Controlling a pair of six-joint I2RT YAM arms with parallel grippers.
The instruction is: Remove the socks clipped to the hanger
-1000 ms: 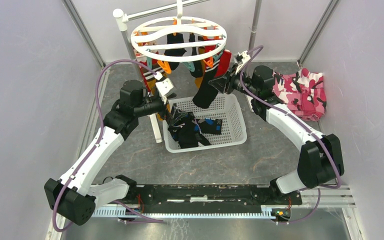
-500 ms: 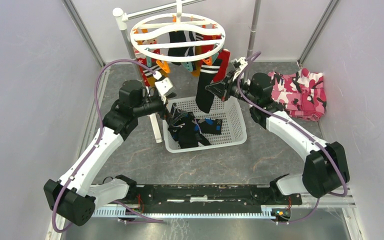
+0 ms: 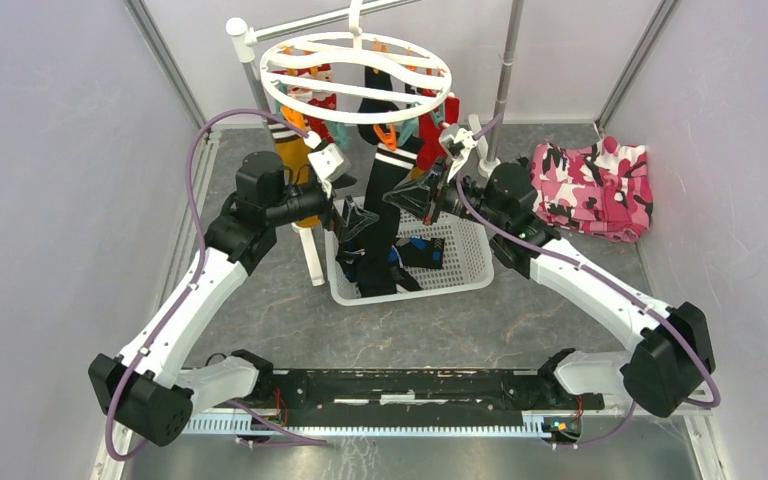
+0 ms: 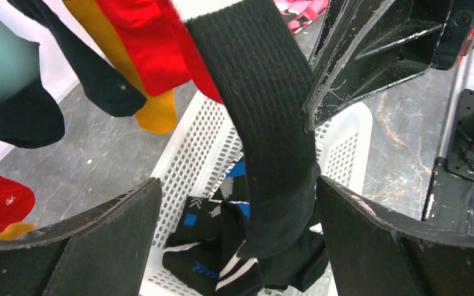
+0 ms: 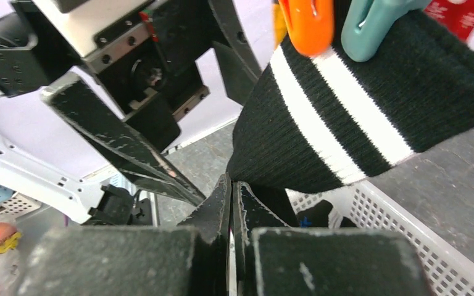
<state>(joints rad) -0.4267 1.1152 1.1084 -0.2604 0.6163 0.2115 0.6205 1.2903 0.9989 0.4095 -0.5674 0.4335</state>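
The hanger (image 3: 290, 62), a white ring with orange and teal clips, hangs at the back. Red (image 3: 430, 140), mustard (image 3: 295, 160) and black socks dangle from it. A black sock with white cuff stripes (image 3: 385, 175) (image 5: 345, 105) is held by an orange clip (image 5: 305, 24) and a teal clip (image 5: 370, 31). My right gripper (image 3: 392, 196) (image 5: 232, 184) is shut, pinching that sock's edge at mid-length. My left gripper (image 3: 352, 218) (image 4: 237, 209) is open over the basket. The sock's toe (image 4: 278, 216) hangs between its fingers without touching them.
A white perforated basket (image 3: 470, 265) (image 4: 185, 154) under the hanger holds several black socks. The hanger stand's white pole (image 3: 310, 250) rises just left of the basket. A pink camouflage cloth (image 3: 590, 190) lies at the right. Grey enclosure walls stand on both sides.
My right gripper has shut at the black sock's edge and moved left with it. The hanger ring has swung and turned. My left gripper stays open, hardly moved.
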